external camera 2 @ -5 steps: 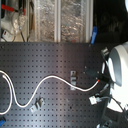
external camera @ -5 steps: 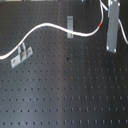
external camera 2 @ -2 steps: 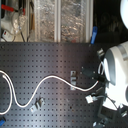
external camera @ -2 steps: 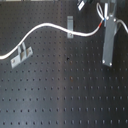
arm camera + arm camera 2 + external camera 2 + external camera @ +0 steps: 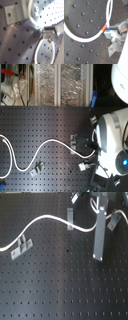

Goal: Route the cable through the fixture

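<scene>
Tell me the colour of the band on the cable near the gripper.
Orange-red band on the white cable, clearest in the second wrist view.

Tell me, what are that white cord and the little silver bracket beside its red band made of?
The cable looks like smooth plastic-sheathed cord: it bends in soft curves, with a red band. The fixture looks like bare metal, probably aluminium or steel: grey, dully reflective, sharply bent edges.

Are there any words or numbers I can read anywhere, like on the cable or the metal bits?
None can be read.
The cable has only a red and a blue band, no letters.
The fixture and the black hole board carry no writing that shows.
The cluttered shelf in the second exterior view is too blurred to read.
</scene>
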Available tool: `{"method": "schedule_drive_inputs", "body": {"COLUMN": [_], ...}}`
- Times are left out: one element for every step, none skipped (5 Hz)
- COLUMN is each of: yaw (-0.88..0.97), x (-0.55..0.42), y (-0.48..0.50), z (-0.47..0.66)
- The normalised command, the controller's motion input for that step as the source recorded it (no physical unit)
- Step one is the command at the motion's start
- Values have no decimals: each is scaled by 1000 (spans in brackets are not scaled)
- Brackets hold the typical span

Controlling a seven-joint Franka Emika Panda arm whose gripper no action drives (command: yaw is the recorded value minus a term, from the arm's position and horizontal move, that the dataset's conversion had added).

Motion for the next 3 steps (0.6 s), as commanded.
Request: {"method": "schedule_drive_inputs", "body": {"yaw": [0, 0, 0], "x": [-302, -286, -293], "y": [203, 222, 191], "z": [-306, -282, -190]}}
